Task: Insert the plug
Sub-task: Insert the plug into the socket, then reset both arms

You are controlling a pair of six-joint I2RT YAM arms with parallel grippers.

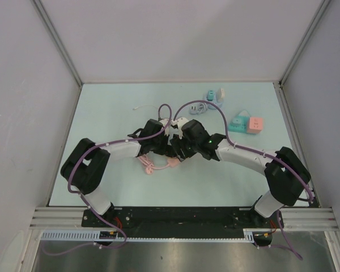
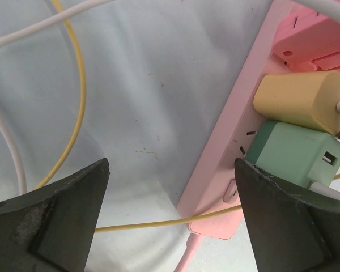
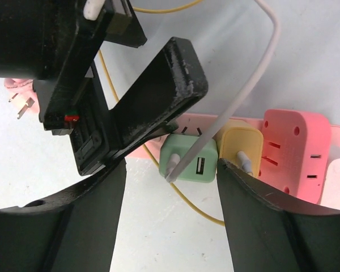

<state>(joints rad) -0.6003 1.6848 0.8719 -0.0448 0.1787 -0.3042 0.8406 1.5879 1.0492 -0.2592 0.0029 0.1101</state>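
A pink power strip (image 2: 238, 130) lies on the table under both grippers. In it sits a green plug (image 3: 190, 158) with a white cable, next to a yellow plug (image 3: 241, 147) and a pink adapter (image 3: 294, 153). My right gripper (image 3: 170, 192) is open, and the green plug lies just beyond its fingertips, untouched. My left gripper (image 2: 170, 192) is wide open at the strip's end, its right finger (image 2: 289, 221) beside the green plug (image 2: 294, 150). A yellow cable (image 2: 158, 222) runs between its fingers. In the top view the left gripper (image 1: 165, 139) and right gripper (image 1: 181, 139) meet mid-table and hide the strip.
The strip's pink cable (image 1: 150, 165) is bundled in front of the grippers, and its pronged end (image 3: 20, 105) lies loose. Blue and white adapters (image 1: 213, 95) and a teal and pink cube socket (image 1: 246, 123) stand at the back right. White walls enclose the table.
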